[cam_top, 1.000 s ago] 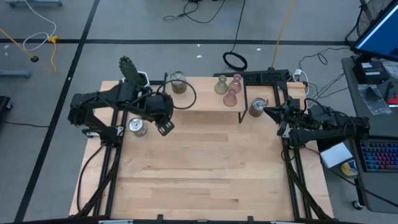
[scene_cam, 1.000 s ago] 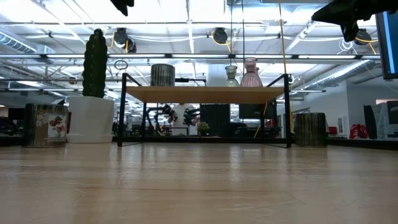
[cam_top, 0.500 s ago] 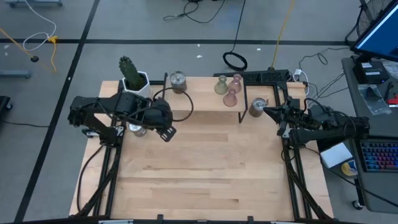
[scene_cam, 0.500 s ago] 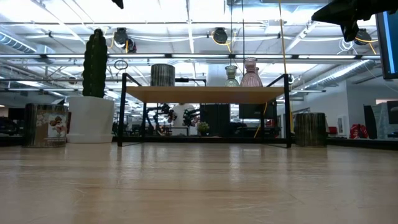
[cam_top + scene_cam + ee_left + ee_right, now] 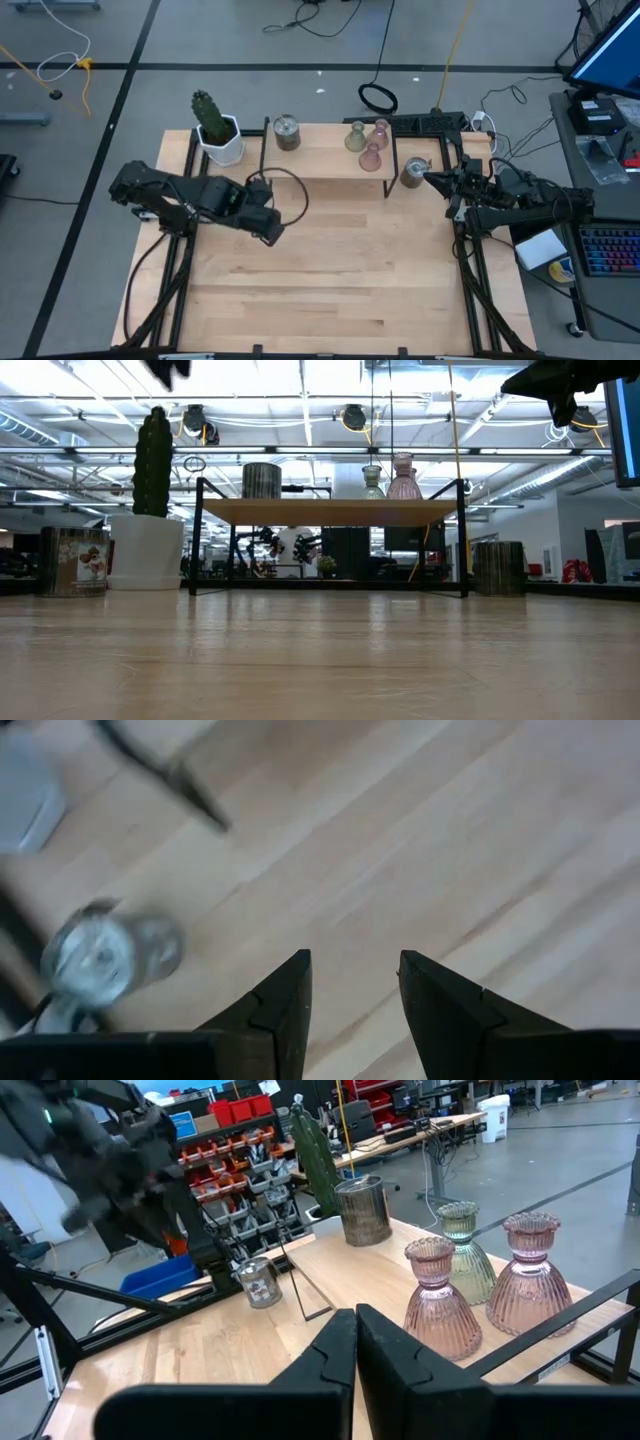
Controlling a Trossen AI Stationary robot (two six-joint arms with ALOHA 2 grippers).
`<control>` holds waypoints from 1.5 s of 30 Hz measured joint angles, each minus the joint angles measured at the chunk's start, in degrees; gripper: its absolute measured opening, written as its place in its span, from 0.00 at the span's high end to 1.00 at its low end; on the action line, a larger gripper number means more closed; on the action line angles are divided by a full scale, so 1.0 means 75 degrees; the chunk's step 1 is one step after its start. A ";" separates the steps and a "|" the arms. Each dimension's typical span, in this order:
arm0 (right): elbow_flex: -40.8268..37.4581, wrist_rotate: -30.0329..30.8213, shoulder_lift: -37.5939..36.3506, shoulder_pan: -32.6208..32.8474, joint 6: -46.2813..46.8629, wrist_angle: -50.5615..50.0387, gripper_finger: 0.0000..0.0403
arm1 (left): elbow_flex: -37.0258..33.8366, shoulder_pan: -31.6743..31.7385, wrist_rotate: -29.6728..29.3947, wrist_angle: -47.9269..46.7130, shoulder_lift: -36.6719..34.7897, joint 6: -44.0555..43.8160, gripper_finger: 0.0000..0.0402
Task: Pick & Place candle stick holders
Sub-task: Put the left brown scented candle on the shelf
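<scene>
A silver cup and three candle stick holders stand on the low wooden shelf (image 5: 325,160): an olive-green one (image 5: 355,138) and two pink ones (image 5: 380,130) (image 5: 371,157). Another silver cup (image 5: 413,172) stands on the table right of the shelf. A third silver cup (image 5: 105,955) stands on the table at the left; my left arm hides it in the high view. My left gripper (image 5: 271,234) hangs open and empty above bare table (image 5: 355,965). My right gripper (image 5: 429,179) waits, shut and empty, beside the right silver cup (image 5: 355,1320).
A white pot with a green cactus (image 5: 215,130) stands at the far left corner, left of the shelf. The shelf's black frame legs (image 5: 388,180) reach the table. Bare wood (image 5: 330,270) covers the middle and near part of the table.
My left gripper has moved toward the table's near edge, away from the far left corner. The arm no longer covers the cactus pot, and it now covers the left silver cup in the high view.
</scene>
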 joint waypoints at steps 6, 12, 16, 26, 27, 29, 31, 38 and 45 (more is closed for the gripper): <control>0.0000 0.0000 0.0000 0.0000 0.0000 -0.0001 0.99 | -0.1265 -0.0098 0.0224 0.0007 0.0012 -0.0458 0.62; 0.0000 0.0000 0.0000 0.0000 0.0000 -0.0003 0.99 | -0.2348 -0.0019 0.0363 0.0006 0.0012 -0.0476 0.62; 0.0000 0.0003 0.0000 0.0000 0.0000 0.0000 0.99 | -0.2902 0.0165 0.0358 0.0011 0.0003 -0.0317 0.62; 0.0000 0.0002 0.0000 -0.0001 0.0000 -0.0003 0.99 | -0.3982 0.0846 0.0425 0.0002 -0.0012 0.0016 0.62; 0.0000 0.0003 0.0000 -0.0001 0.0000 -0.0001 0.99 | -0.4056 0.0928 0.0444 0.0007 -0.0012 0.0051 0.62; 0.0000 0.0003 0.0000 0.0000 0.0000 -0.0003 0.99 | -0.4187 0.1094 0.0467 0.0004 -0.0012 0.0177 0.62; 0.0000 0.0003 0.0000 0.0000 0.0000 -0.0003 0.99 | -0.4316 0.1239 0.0472 0.0012 -0.0012 0.0304 0.62; 0.0000 0.0003 0.0000 0.0000 0.0195 -0.0003 0.99 | -0.4637 0.1630 0.0471 0.0010 -0.0012 0.0824 0.62; 0.0000 0.0003 0.0000 -0.0001 0.0198 -0.0003 0.99 | -0.5179 0.1798 0.0472 0.0007 -0.0012 0.0858 0.62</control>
